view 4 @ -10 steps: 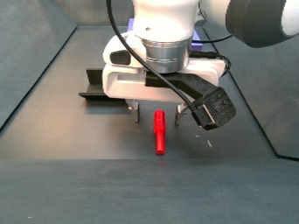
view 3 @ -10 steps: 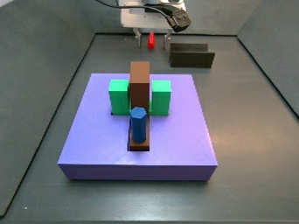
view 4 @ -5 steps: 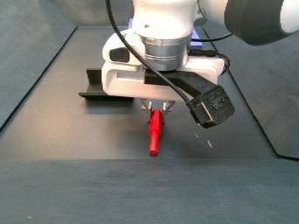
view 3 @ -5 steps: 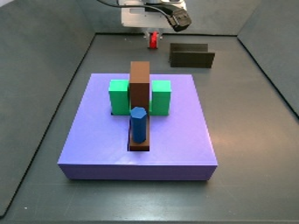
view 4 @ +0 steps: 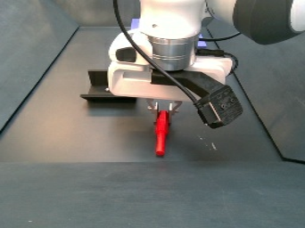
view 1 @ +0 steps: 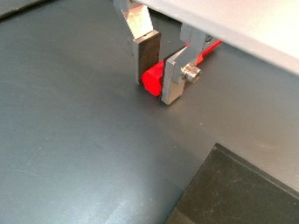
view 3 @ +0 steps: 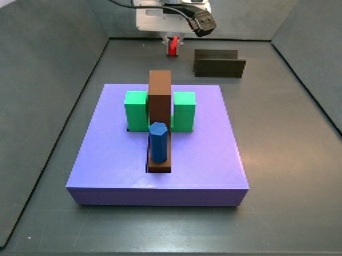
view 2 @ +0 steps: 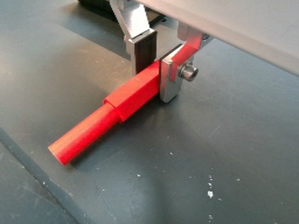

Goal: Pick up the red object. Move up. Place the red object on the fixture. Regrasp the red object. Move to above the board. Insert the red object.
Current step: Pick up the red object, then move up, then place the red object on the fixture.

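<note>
In a side view, a dark grey floor (view 3: 287, 150) walled in by grey panels carries the board (view 3: 160, 160), a lavender slab lying near the camera with two green blocks (view 3: 138, 110), a long brown bar (view 3: 159, 100) and an upright blue peg (view 3: 158, 142) on top. Well beyond the board, near the back wall, the fixture (view 3: 218, 64) stands on the floor, and just beside it the gripper (view 3: 173, 42) hangs from the white arm (view 4: 167, 36) with the red object (view 3: 173, 45) clamped between its fingers. Seen from the opposite side view, the red object (view 4: 161, 134) lies on the grey floor (view 4: 71, 183), its thick end between the gripper's fingers, while the fixture (view 4: 105, 89) sits behind the arm, partly hidden by it. In both wrist views the silver fingers (view 2: 176, 72) are drawn in narrow on the peg's thick end, dark pads pressed against red. In a wrist view the red object (view 2: 107, 117) reaches away from the gripper (view 2: 156, 63) along the floor; in a wrist view the gripper (view 1: 162, 63) shows only the peg's red end (view 1: 152, 79) between the plates, with a dark corner of the fixture (view 1: 251, 188) nearby.
</note>
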